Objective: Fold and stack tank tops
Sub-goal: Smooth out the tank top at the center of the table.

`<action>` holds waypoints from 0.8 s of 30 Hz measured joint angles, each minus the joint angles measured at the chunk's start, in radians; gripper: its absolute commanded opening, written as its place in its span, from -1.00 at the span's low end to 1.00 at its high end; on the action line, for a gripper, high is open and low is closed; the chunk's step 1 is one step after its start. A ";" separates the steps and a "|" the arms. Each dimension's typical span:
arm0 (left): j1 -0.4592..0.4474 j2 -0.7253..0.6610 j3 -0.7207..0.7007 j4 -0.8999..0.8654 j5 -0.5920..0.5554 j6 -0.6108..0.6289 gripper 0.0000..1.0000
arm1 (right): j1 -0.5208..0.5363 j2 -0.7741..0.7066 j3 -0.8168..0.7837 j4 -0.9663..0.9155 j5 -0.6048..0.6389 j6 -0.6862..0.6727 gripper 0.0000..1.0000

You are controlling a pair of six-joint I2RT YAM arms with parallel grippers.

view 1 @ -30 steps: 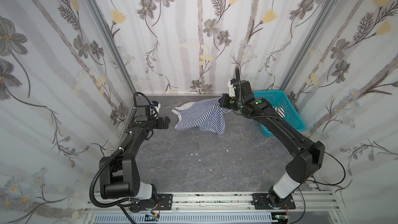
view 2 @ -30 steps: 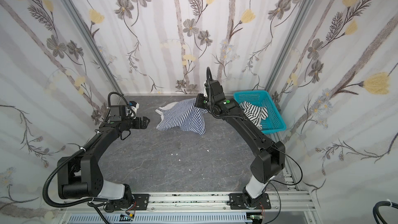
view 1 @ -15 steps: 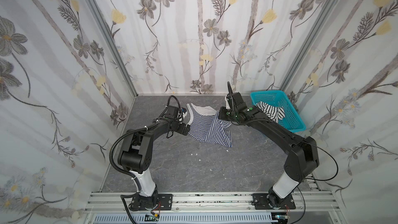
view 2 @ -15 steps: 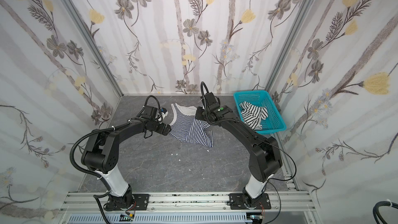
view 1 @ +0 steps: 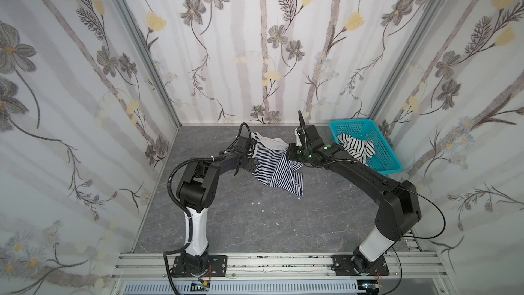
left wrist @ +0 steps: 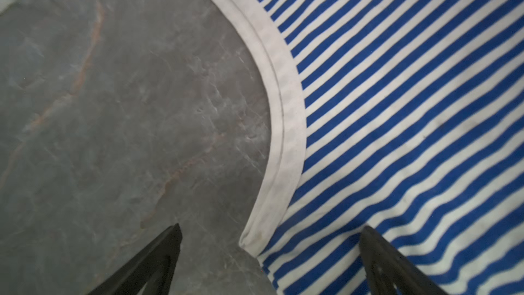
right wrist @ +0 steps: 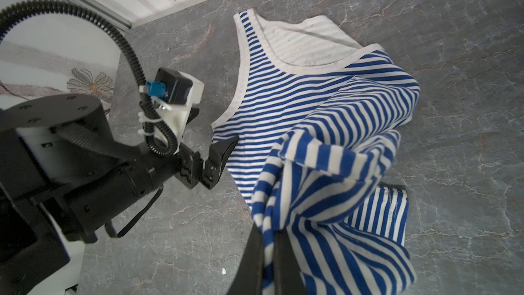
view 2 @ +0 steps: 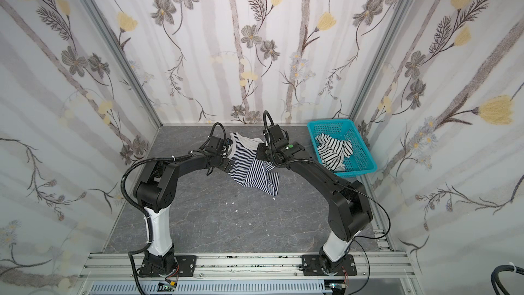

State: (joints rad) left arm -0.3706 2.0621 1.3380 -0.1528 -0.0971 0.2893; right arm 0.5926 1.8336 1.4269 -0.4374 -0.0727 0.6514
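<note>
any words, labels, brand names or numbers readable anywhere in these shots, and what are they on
No readable text in any view.
fine-striped tank top: only stripes and white trim, with no tag or print showing.
wide-striped tank top, in the turquoise basket: no lettering visible.
wallpaper: a flower pattern only.
Robot arms: no legible markings; anything printed on them is too small to read.

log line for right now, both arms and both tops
right gripper: shut on navy-striped top | left gripper: jaws open astride its armhole corner, no grip | black-striped top: in turquoise basket
</note>
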 measured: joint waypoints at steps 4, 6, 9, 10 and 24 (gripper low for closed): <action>0.007 0.085 0.115 0.019 -0.086 0.027 1.00 | 0.018 -0.001 -0.012 0.016 -0.027 0.014 -0.96; 0.023 0.148 0.206 0.025 -0.123 0.039 1.00 | 0.031 0.006 -0.013 0.040 -0.056 0.029 -0.96; 0.048 0.235 0.354 -0.003 -0.158 0.049 1.00 | 0.045 0.028 -0.012 0.087 -0.102 0.050 -0.97; 0.054 0.256 0.399 -0.019 -0.161 0.052 1.00 | 0.050 0.040 -0.009 0.102 -0.120 0.057 -0.98; 0.279 -0.054 0.323 -0.110 0.113 -0.142 1.00 | 0.160 0.298 0.441 0.188 -0.317 0.117 -1.00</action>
State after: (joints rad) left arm -0.0917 2.0083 1.6611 -0.2626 0.0162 0.1478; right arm 0.7528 2.1311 1.8675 -0.2489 -0.3893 0.7685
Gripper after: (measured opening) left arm 0.997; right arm 0.055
